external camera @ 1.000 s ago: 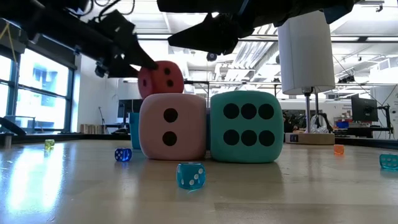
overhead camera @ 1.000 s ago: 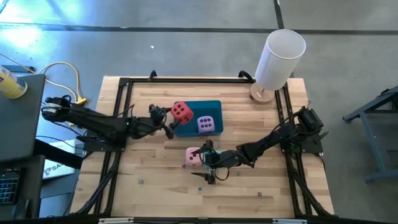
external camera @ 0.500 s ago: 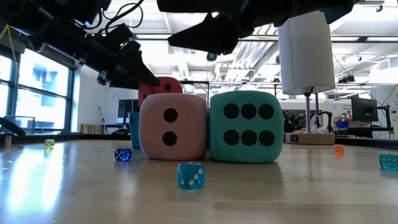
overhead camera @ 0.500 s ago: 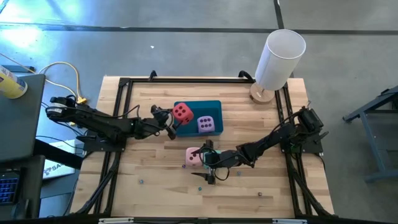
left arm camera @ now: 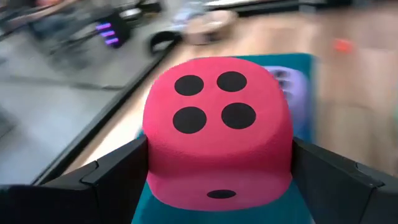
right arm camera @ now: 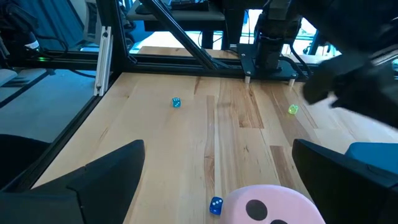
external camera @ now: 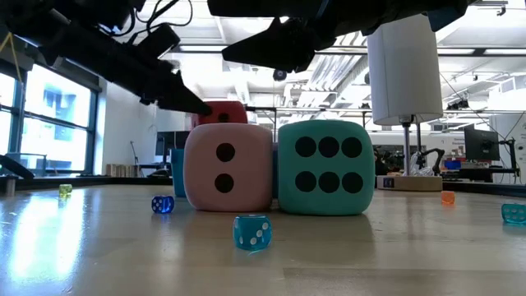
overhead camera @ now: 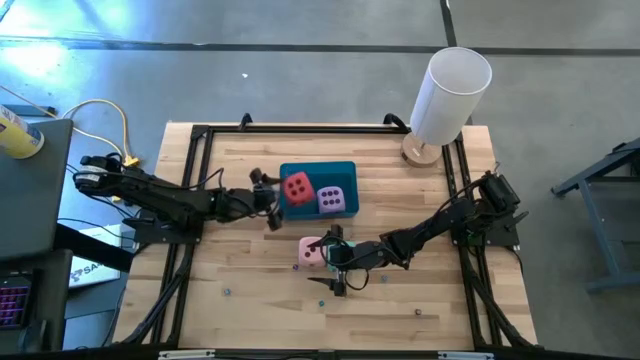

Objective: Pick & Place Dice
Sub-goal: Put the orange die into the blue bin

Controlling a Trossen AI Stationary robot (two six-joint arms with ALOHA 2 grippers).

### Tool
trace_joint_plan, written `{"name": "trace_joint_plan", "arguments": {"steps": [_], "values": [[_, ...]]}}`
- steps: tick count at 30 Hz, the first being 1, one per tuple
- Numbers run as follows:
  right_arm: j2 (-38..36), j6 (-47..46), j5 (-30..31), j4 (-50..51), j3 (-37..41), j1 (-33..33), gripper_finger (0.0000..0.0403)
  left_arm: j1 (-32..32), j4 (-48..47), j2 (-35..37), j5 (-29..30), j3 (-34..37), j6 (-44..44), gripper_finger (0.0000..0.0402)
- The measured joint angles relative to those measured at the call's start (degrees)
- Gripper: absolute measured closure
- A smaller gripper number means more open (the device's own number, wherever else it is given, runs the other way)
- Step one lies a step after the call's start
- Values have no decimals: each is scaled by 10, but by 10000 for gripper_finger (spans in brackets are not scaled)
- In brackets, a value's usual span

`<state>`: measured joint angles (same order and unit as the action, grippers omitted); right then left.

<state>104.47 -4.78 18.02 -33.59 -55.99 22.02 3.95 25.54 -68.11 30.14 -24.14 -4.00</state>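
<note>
A red die (left arm camera: 217, 130) is held up over the blue tray (overhead camera: 332, 169) beside a purple die (overhead camera: 332, 200), with my left gripper (overhead camera: 272, 198) shut on it from the tray's left side. Nearer the front, a pink die (external camera: 228, 168) and a teal die (external camera: 327, 168) stand side by side on the table top. My right gripper (right arm camera: 217, 149) hovers open just above and in front of them, nothing between its fingers; the pink die's top (right arm camera: 273, 205) shows below it. My left gripper pinches the red die by two opposite side faces (left arm camera: 154, 168), one finger (left arm camera: 118, 177) on each. The fingers come nearly level from the table's left. The die stands upright, four dots up, clear above the tray floor.
A tall white cylinder (overhead camera: 450, 90) stands on a wooden base at the back right corner. Tiny bead-like dice lie scattered: blue ones (external camera: 251, 233) (external camera: 163, 204), a yellow-green one (external camera: 65, 189), an orange one (external camera: 447, 197). A black frame (overhead camera: 200, 140) rims the table.
My left gripper has come down a little and rolled about its own axis, still holding the red die. The die has sunk a little but is still above the tray, next to the purple die, and has turned with the roll.
</note>
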Motion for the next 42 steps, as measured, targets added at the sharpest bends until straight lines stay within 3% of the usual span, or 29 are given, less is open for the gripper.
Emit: {"name": "trace_joint_plan", "arguments": {"steps": [3,11,19,29,36,42], "values": [[0,0,0,0,0,0,3,-7,1,0,-69,0,-25,54],[0,0,0,0,0,0,3,-48,-3,0,-79,0,-5,54],[0,0,0,3,0,0,3,-103,-16,0,-192,0,-7,54],[0,-10,0,4,0,0,3,-165,-65,0,-251,0,-44,54],[0,-15,0,7,0,0,3,-185,-62,2,-278,0,-46,54],[0,-15,0,9,0,0,3,-190,-62,2,-227,0,-48,54]]}}
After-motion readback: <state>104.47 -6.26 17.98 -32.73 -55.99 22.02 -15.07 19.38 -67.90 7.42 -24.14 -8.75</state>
